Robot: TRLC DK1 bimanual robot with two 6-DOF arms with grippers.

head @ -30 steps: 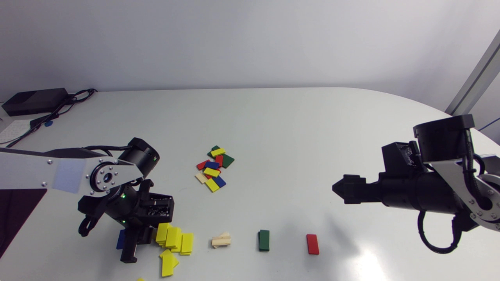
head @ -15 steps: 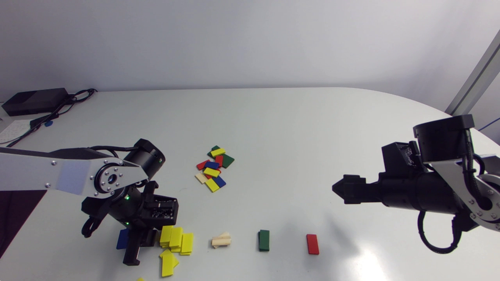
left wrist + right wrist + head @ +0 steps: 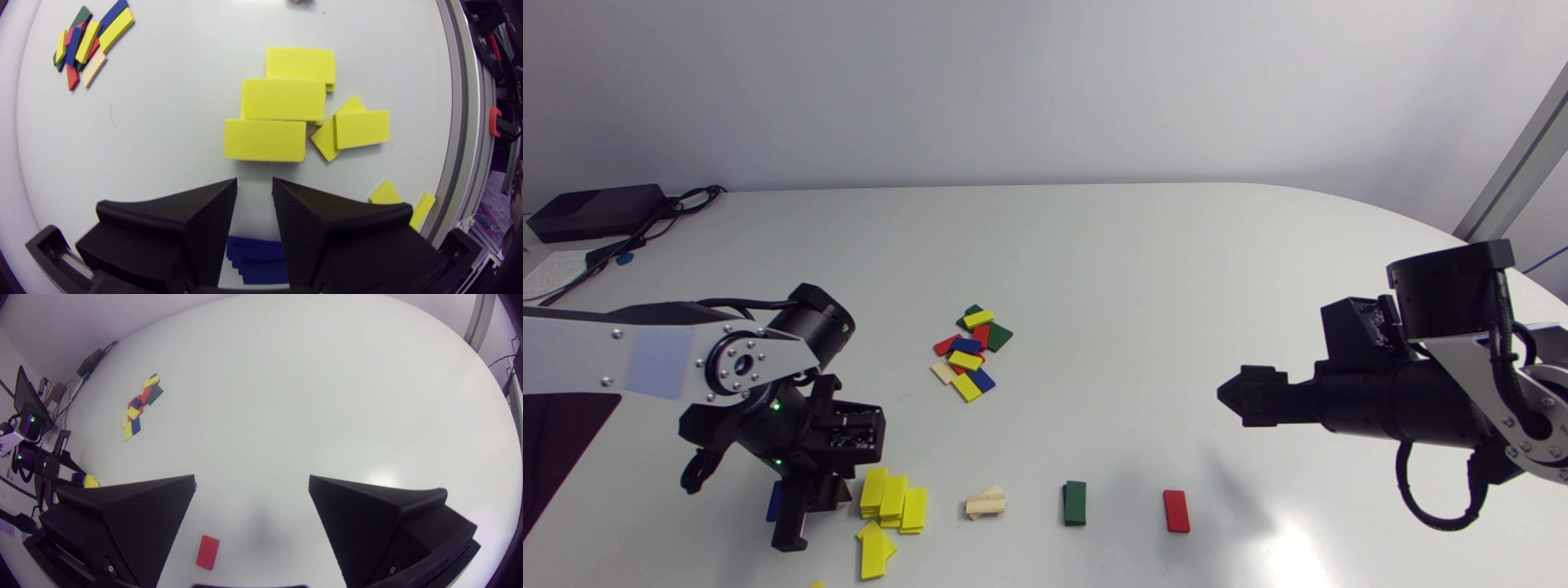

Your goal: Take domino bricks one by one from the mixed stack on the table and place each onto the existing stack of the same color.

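The mixed pile (image 3: 969, 353) of yellow, blue, red, green and pale bricks lies mid-table, also visible as the mixed pile (image 3: 88, 38) from the left wrist. Along the front stand a blue stack (image 3: 775, 500), a slumped yellow stack (image 3: 892, 498), a wooden stack (image 3: 986, 502), a green stack (image 3: 1075, 502) and a red brick (image 3: 1176, 510). My left gripper (image 3: 788, 539) points down between the blue stack (image 3: 257, 261) and the yellow stack (image 3: 282, 100). Seen from its wrist, the left gripper (image 3: 254, 183) is open by a narrow gap and empty. My right gripper (image 3: 252, 479) hovers wide open over bare table, behind and to the right of the red brick (image 3: 207, 552).
Loose yellow bricks (image 3: 874, 551) lie in front of the yellow stack, and a further yellow piece (image 3: 814, 584) sits at the table's front edge. A black box with cables (image 3: 596, 211) rests at the back left corner.
My left gripper swung right, nudging the yellow bricks slightly rightward, then drew back to the left. The right arm stayed still.
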